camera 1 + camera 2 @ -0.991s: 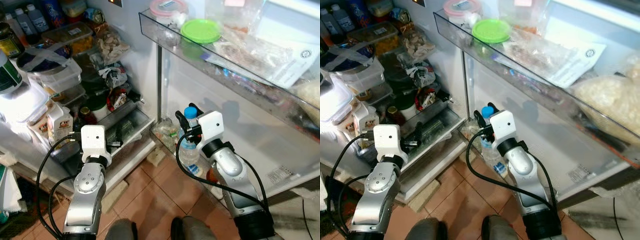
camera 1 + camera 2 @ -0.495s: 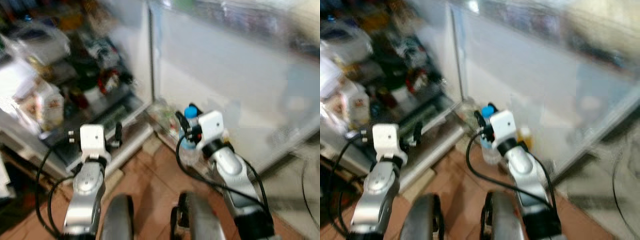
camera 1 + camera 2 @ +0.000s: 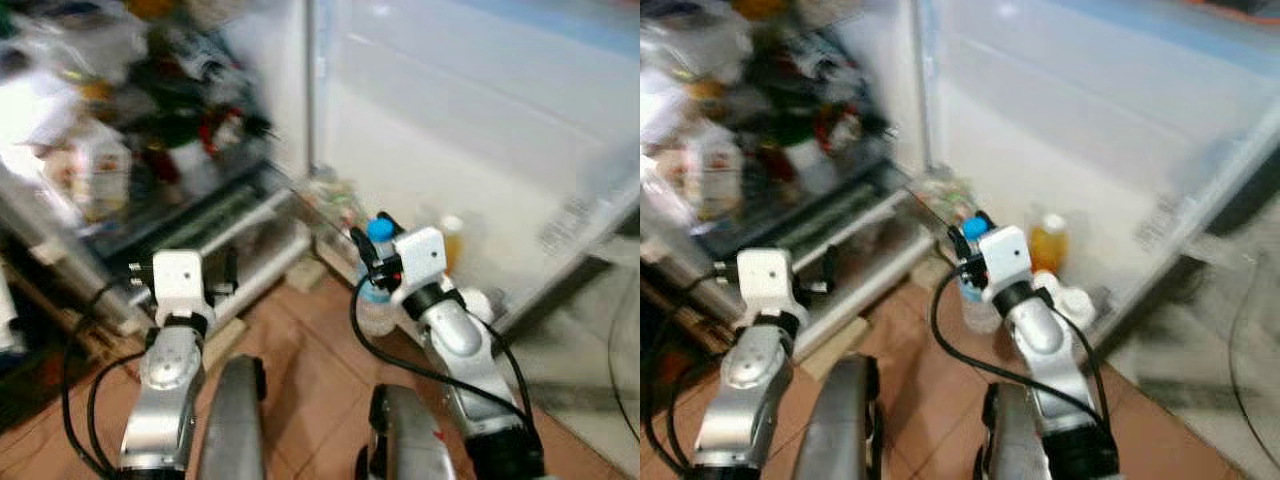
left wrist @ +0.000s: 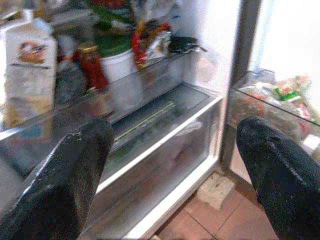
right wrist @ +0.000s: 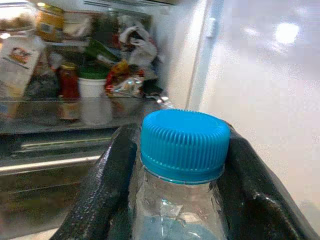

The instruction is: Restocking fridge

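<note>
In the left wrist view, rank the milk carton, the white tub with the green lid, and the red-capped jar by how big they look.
Largest to smallest:
1. milk carton, though it sits nearest the camera
2. white tub
3. red jar, the slimmest

- Both arms are silver metal with rounded, jointed segments, pretty chunky looking.
- Each wrist has a boxy white camera housing on top.
- Black cables loop loose off both forearms, thick ones.
- left gripper (image 4: 175, 170) has two fat black fingers (image 4: 60, 185), matte and a bit scuffed.
- right gripper (image 5: 182, 165) fingers (image 5: 97, 192) are the same rough black.
</note>
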